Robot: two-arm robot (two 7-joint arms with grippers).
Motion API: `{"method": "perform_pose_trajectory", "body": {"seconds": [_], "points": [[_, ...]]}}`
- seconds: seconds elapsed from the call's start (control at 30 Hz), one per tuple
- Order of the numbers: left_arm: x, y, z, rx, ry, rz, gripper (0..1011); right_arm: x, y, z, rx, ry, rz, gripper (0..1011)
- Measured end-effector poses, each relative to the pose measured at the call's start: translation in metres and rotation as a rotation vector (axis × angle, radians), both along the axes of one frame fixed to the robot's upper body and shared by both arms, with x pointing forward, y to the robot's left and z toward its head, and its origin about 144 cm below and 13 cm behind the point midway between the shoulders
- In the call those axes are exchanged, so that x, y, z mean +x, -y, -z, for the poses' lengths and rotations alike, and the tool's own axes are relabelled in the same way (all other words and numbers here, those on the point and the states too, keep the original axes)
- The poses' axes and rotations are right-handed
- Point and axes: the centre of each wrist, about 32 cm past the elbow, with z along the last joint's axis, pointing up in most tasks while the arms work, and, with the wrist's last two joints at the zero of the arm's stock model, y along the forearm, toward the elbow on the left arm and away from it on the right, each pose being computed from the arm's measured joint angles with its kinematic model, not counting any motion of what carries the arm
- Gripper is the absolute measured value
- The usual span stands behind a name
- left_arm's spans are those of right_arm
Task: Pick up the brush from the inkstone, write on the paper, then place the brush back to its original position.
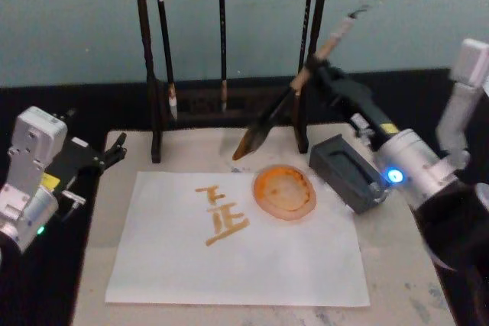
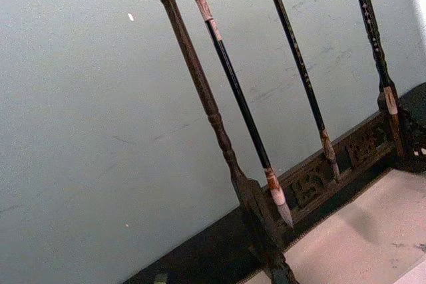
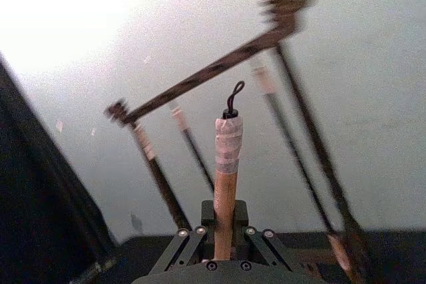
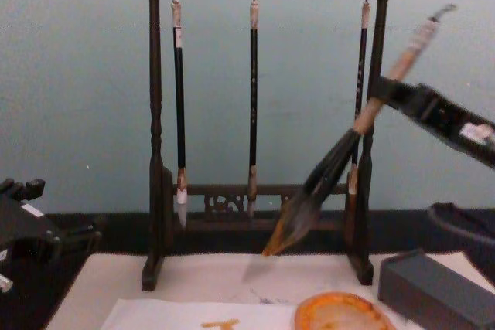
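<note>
R gripper is clamping the brush on its pale tan handle, w/ the taped top end & cord loop sticking up past the gripper. The brush is hanging tilted. Its tuft is pointing down & to the gripper's left, hovering off the surface, in front of the rack and just past the far edge of the paper. The orange dish is lying below the gripper, nearer the robot than the tuft.

Handling, as I'm judging it: the brush is prob. light, w/ a stiff wooden shaft. The smooth handle could be twisting or sliding in the gripper. The tuft is soft & looking loaded, so it's prob. splaying under pressure & dripping if jolted. The hold belongs on the handle, never the bristles. Gripping this far from the tuft is making the tip swing wide w/ small wrist moves.

L gripper is sitting parked well to the left of the R gripper, off the paper; it is open.
</note>
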Motion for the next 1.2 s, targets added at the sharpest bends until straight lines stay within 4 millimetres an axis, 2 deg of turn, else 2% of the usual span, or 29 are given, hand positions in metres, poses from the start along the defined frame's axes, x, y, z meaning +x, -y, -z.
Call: {"method": "perform_pose_trajectory", "body": {"seconds": [0.13,0.37,1.2], "points": [[0.000,0.000,0.000,0.000,0.000,0.000,1010,-0.004,0.015,-0.001,0.138,-0.117,0.027,168],[0.000,0.000,0.000,0.000,0.000,0.000,1010,-0.011,0.029,0.004,0.259,-0.237,0.060,168],[0.000,0.000,0.000,0.000,0.000,0.000,1009,-0.024,0.055,0.034,0.320,-0.462,0.125,168]]}}
